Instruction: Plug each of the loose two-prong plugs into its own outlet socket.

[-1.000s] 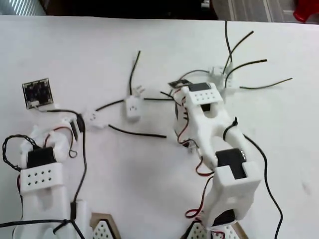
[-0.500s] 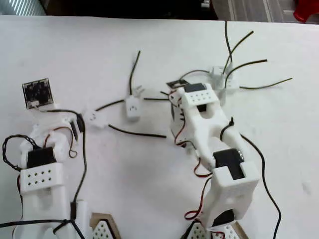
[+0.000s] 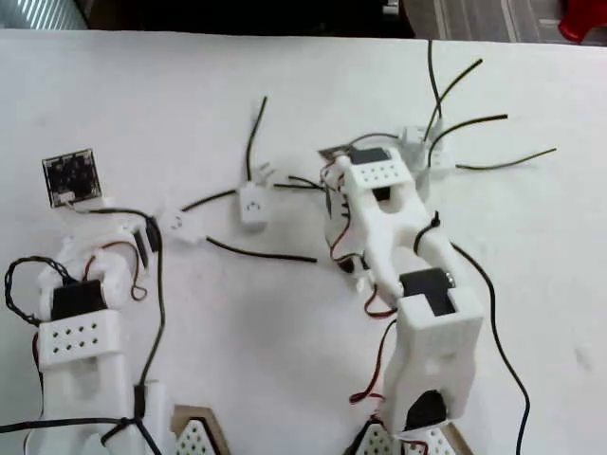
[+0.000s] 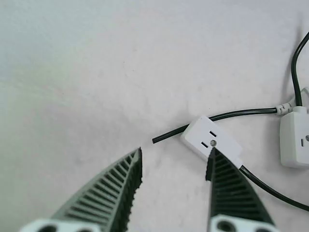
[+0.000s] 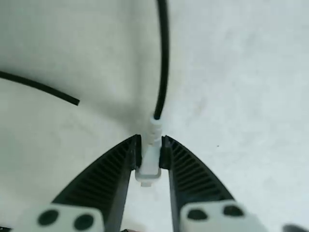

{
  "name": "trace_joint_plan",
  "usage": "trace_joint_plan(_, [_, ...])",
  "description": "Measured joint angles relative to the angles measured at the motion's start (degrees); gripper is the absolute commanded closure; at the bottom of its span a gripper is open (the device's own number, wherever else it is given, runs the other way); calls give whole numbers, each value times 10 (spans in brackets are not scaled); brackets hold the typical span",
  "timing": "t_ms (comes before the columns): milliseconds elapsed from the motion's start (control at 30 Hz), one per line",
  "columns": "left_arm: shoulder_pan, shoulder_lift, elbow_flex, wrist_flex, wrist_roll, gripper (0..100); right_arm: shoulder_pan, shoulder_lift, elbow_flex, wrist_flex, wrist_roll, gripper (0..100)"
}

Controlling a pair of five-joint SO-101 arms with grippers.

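Right end effector (image 5: 150,140) clamped around a plug (image 5: 148,166) — left end effector (image 4: 175,150) spread wide, empty

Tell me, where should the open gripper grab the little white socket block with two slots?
Grab the socket block by its two long sides, with the left gripper coming straight down. It lies flat, slots up, and a black cord leaves one short end, so I'd skip the ends.

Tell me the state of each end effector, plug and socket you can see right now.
held plug, gripped, not in a socket.
near socket, slots empty.
loose plug, lying free, prongs bare.
left end effector, open, empty.
right end effector, shut on the held plug.
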Motion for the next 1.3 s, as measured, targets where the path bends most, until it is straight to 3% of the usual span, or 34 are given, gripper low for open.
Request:
trace_joint_plan(533, [8,0,0,0,0,775,-2,65,-36,33,0,981])
trace_joint_plan(633, [8,0,1,0,0,775,-2,55,-37,46,29,981])
trace_joint_plan(800, [17,0,1,0,0,775,-1,-58,-36,72,54,981])
trace_joint_plan(1133, [129,0,-48,0,1,775,-16,-309,-22,90,56,981])
trace_joint_plan(1300, [182,0,-78,0,1,775,-67,-409,75,18,40,981])
